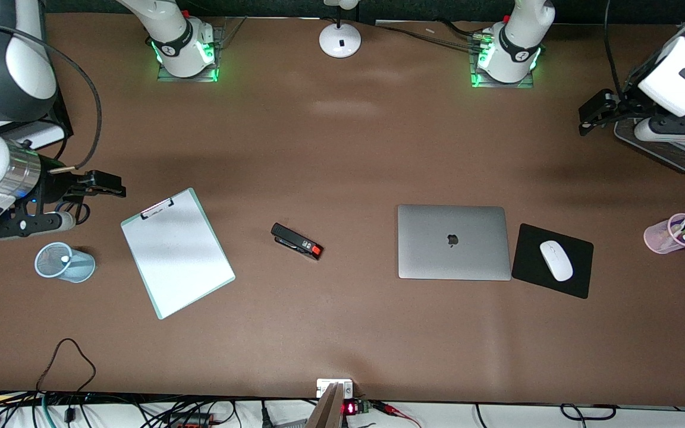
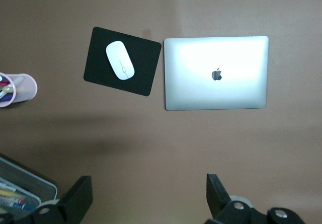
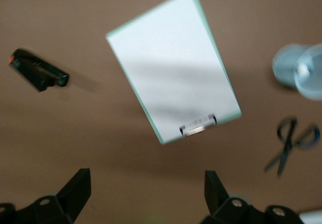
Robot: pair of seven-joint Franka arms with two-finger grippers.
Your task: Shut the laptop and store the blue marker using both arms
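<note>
The silver-grey laptop [image 1: 452, 241] lies closed and flat on the table, apple logo up; it also shows in the left wrist view [image 2: 216, 73]. The blue marker's body is not distinguishable; only a small white end shows inside the pale blue cup [image 1: 64, 262] at the right arm's end, also seen in the right wrist view [image 3: 299, 70]. My left gripper [image 1: 593, 113] is open and empty, raised over the table at the left arm's end [image 2: 149, 194]. My right gripper [image 1: 112, 183] is open and empty, raised beside the clipboard's clip end [image 3: 146, 189].
A white clipboard [image 1: 177, 252] and a black stapler [image 1: 297, 241] lie mid-table. A white mouse [image 1: 556, 260] sits on a black pad [image 1: 527, 258] beside the laptop. A pink cup of pens [image 1: 673, 233], a grey tray [image 1: 669, 148] and scissors [image 3: 292, 143] lie near the table's ends.
</note>
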